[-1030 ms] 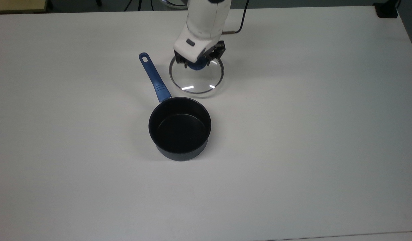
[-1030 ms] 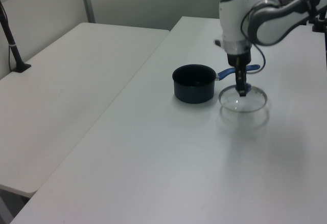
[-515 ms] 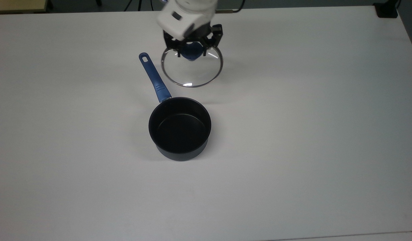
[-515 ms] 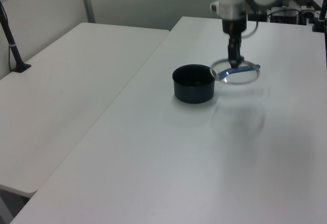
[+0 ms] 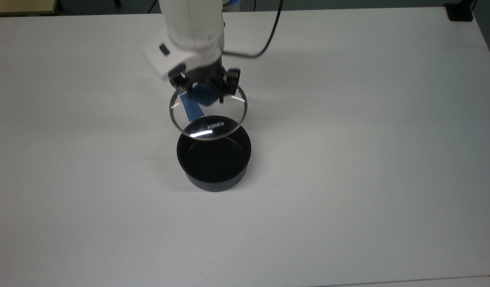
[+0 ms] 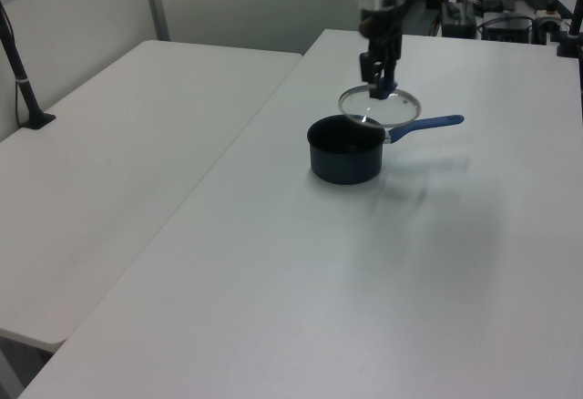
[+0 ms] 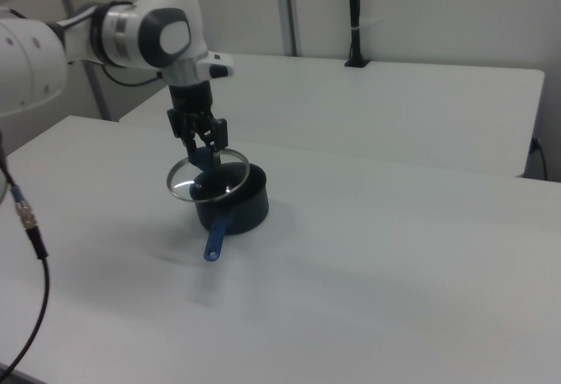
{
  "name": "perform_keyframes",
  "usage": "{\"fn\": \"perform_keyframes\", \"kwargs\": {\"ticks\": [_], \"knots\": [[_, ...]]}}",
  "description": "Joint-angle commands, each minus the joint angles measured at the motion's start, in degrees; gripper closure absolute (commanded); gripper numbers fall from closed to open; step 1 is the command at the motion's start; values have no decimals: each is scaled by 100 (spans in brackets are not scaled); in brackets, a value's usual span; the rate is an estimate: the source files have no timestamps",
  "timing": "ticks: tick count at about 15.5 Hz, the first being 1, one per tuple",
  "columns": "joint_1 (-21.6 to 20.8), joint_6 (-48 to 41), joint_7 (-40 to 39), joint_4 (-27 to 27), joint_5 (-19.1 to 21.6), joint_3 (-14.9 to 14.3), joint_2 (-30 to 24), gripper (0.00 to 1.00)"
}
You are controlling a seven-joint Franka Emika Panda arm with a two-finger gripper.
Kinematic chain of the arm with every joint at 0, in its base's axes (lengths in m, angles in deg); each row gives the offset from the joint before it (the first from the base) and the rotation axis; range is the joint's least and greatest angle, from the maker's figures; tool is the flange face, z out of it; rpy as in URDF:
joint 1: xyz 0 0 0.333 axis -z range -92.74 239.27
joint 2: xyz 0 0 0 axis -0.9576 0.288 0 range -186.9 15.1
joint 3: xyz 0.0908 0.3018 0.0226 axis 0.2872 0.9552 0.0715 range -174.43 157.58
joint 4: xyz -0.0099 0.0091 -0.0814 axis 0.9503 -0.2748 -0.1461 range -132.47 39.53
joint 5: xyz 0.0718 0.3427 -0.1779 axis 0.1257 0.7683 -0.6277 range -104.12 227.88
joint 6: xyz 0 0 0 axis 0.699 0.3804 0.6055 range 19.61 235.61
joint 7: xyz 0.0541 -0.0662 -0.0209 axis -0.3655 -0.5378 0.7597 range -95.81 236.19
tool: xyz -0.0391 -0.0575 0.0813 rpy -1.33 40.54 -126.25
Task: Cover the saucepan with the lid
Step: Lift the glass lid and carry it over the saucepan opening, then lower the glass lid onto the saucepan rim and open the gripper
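Tabletop saucepan: handle partly hidden behind lid.

White table in the foreground; second white table just beside it; pale partition wall behind; black post upright on the second table.

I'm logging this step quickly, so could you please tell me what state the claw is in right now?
Claw: shut on the lid, gripping its blue knob, above the saucepan.

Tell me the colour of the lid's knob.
Blue, the knob the gripper clamps on the glass lid; the top view shows it best.
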Motion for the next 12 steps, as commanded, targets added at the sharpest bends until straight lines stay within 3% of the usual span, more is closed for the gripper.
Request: {"fn": "perform_keyframes", "kwargs": {"ticks": [1, 5, 12], "knots": [[-197, -254, 858, 648, 57, -76, 517, 43], [-259, -211, 1721, 1141, 74, -129, 966, 43], [-435, 193, 2222, 1141, 65, -270, 1221, 43]]}}
